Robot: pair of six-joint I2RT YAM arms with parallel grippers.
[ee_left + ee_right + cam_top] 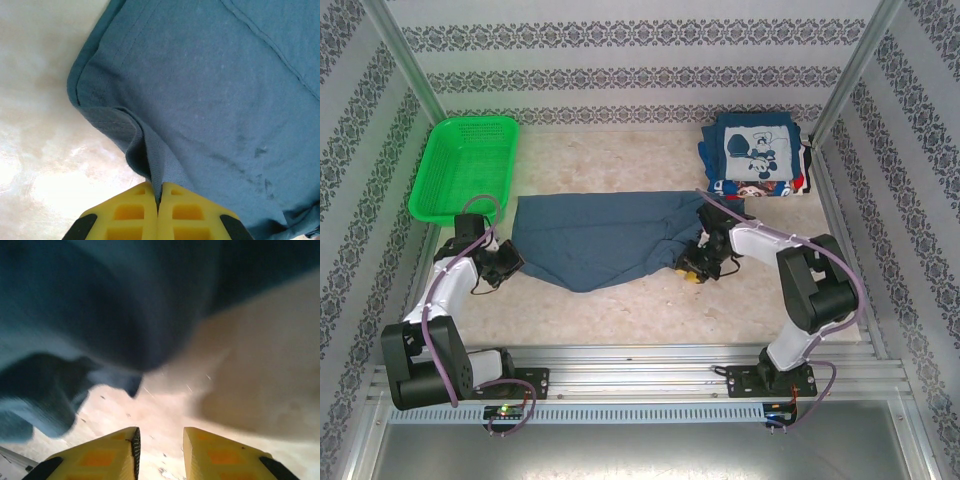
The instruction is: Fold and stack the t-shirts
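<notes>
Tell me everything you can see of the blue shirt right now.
The blue shirt is plain slate-blue soft knit with stitched hems, lying rumpled and spread sideways on the table. The left tool is shut on a hemmed fold at its left edge. The right tool sits open by its bunched right end, gripping nothing.

I'm looking into a lab-style robot test booth: patterned wall panels (620,40) box in a marbled tabletop (620,300), framed by bare aluminium rails (650,360) and corner posts (405,60).

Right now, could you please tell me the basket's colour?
The basket is bright green, clearest in the top external view.
</notes>
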